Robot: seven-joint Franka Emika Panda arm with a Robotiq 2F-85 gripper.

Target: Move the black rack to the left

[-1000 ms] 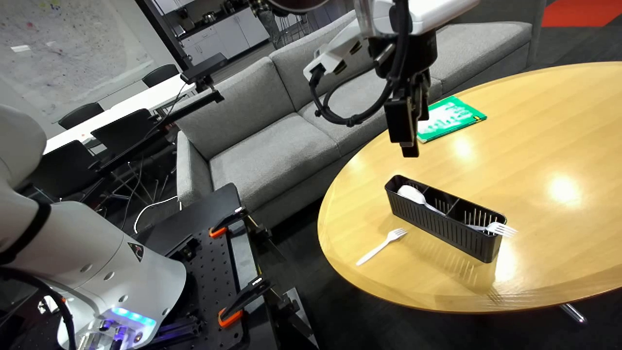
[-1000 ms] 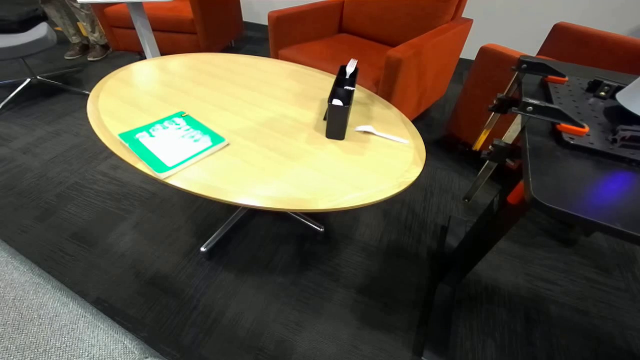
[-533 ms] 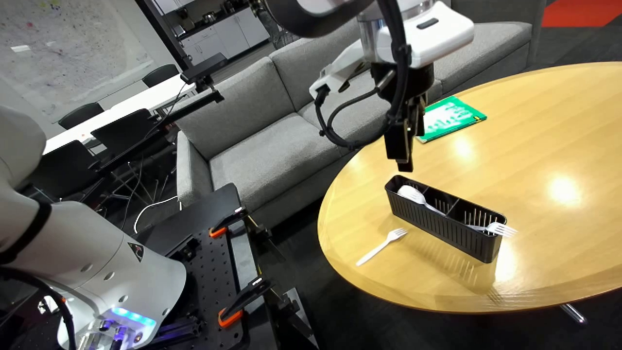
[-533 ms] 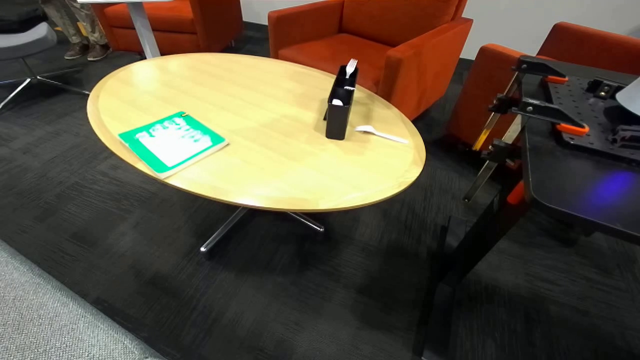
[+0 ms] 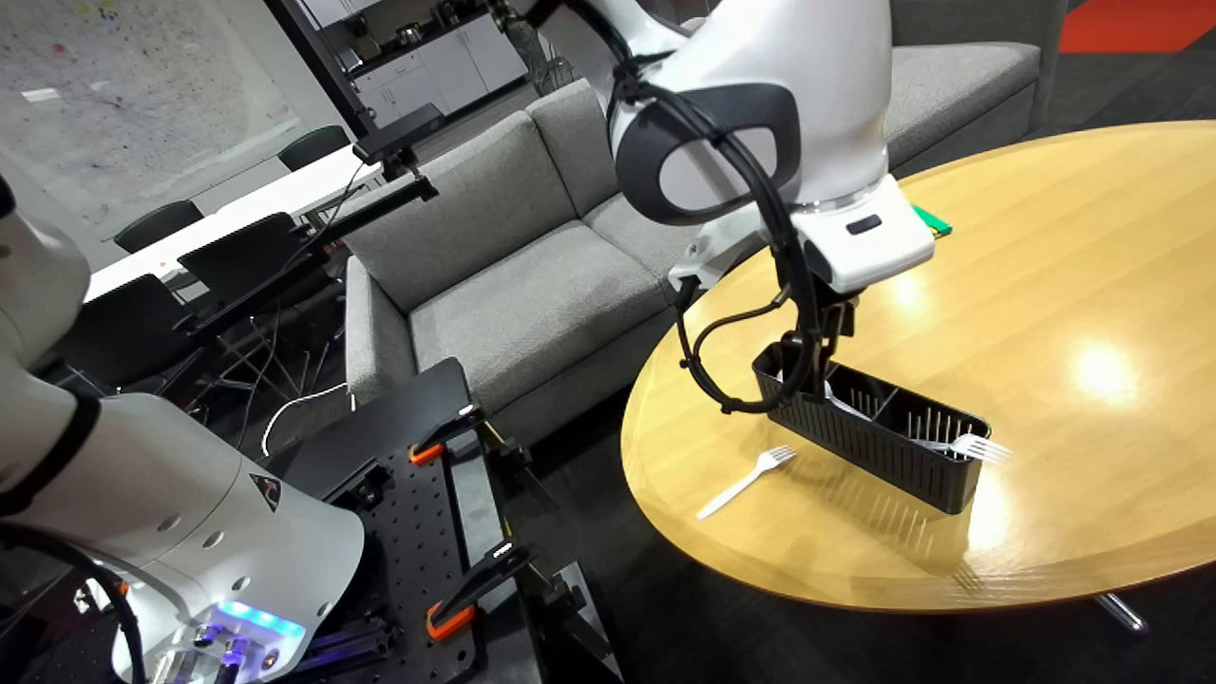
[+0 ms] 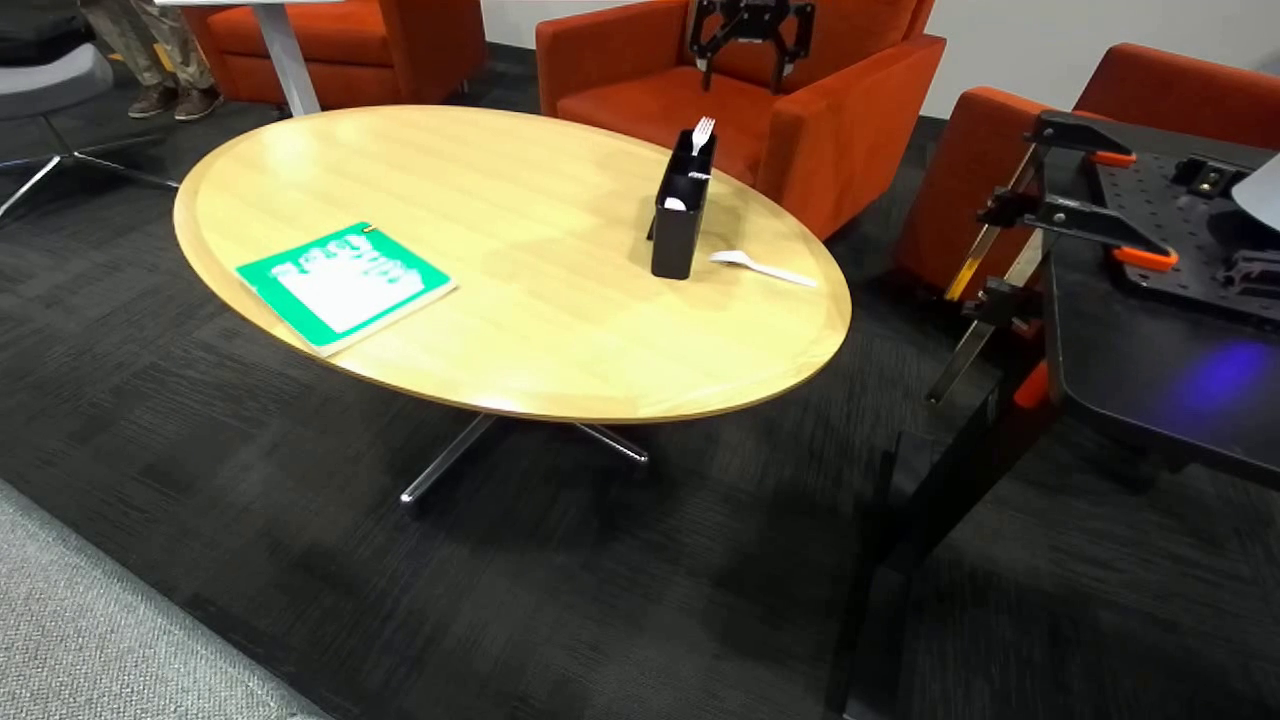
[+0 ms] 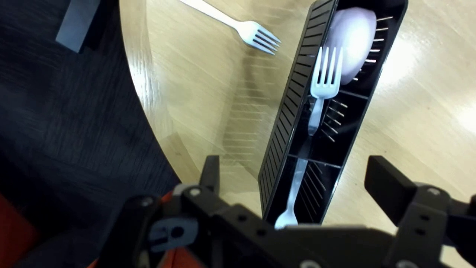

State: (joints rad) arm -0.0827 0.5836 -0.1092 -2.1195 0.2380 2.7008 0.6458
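Note:
The black rack [image 5: 883,454] is a long slatted basket on the round-edged wooden table. It holds white plastic utensils and also shows in the wrist view [image 7: 286,119] and an exterior view [image 6: 675,245]. My gripper [image 7: 295,169] points down and is wide open with nothing in it. In the wrist view its fingers appear on either side of the rack's lower part, apart from its walls; the gripper base hides the rack's lower end. In an exterior view the gripper [image 6: 742,82] hangs above the rack. In an exterior view the arm's cable partly hides the gripper and rack.
A loose white fork [image 5: 736,489] lies on the table [image 6: 500,200] beside the rack. A green book [image 6: 345,285] lies farther along the table. A grey sofa [image 5: 532,275] and an orange armchair [image 6: 680,90] stand at the table's sides.
The arm has come down toward the rack, and the gripper has entered the top of an exterior view. The rack, fork and book have not moved.

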